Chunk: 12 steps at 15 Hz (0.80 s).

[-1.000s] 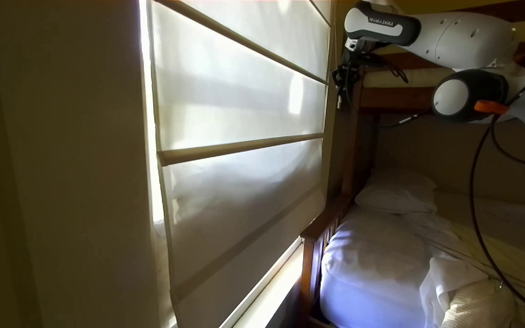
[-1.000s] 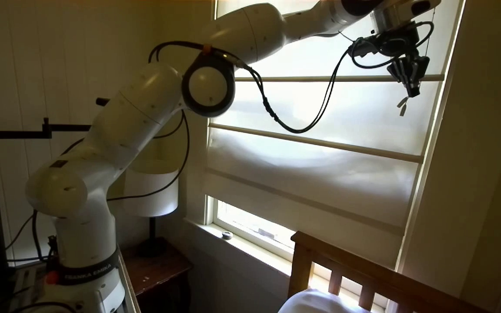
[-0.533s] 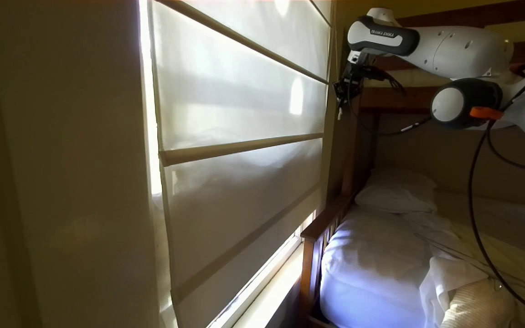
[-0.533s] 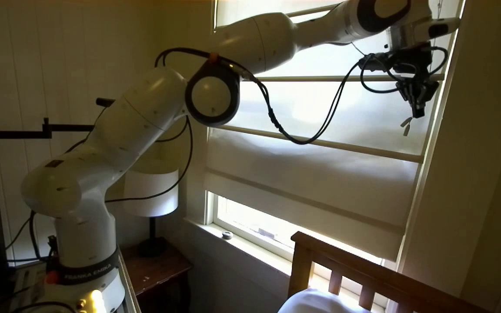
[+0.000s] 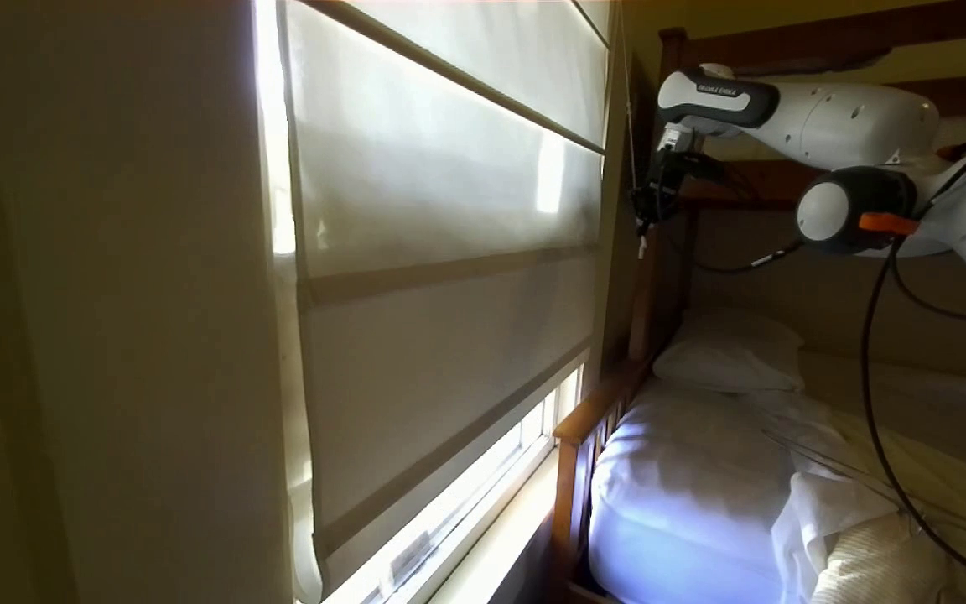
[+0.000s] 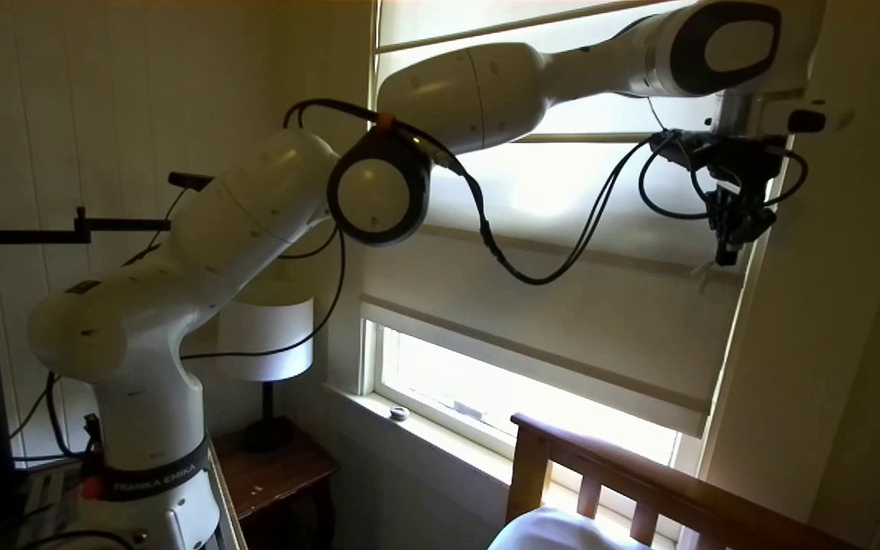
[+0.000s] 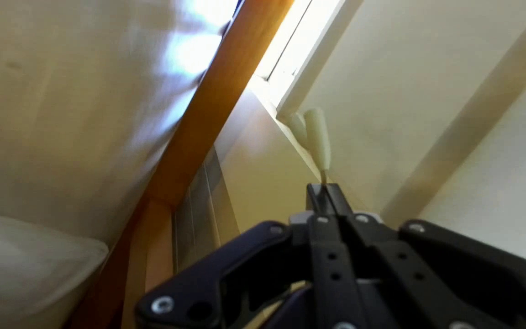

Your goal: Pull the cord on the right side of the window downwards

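Gripper [image 7: 325, 191] just came down and the shade [image 5: 449, 226] crept up right in front of me, fingers [image 7: 337, 201] pinched tight on the cord [image 5: 628, 107] beside the window [image 6: 440, 372], with pale toggles [image 7: 318, 137] poking out past the tips.

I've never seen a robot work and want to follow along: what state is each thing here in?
Robotiq gripper, shut on the blind cord
blind cord, pinched just above its pale end pulls
Roman shade, partly raised, lower edge above the sill
window, partly uncovered; open or shut, I can't tell
table lamp, upright; lit or unlit, I can't tell
black robot cable, sagging in a loop
pillow, lying on the bed
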Each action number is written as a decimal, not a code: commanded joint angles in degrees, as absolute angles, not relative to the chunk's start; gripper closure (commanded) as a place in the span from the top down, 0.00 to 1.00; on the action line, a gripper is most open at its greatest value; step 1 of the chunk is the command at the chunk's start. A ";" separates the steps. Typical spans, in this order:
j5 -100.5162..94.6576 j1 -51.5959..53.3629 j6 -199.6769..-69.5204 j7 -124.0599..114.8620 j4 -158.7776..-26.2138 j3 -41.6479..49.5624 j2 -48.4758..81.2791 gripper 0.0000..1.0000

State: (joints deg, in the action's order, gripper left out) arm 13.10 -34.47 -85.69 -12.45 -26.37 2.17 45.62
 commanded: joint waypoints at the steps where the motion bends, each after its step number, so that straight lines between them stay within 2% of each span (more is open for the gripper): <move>1: 14.77 -36.18 -78.73 -14.88 -26.03 1.31 49.16 0.00; 11: 14.29 -35.95 -78.27 -15.62 -23.26 1.36 49.82 0.00; 12: 14.17 -35.68 -79.83 -15.52 -26.68 1.37 48.93 0.00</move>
State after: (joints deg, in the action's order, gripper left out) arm 14.20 -35.83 -79.70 -15.30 -26.01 1.35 48.18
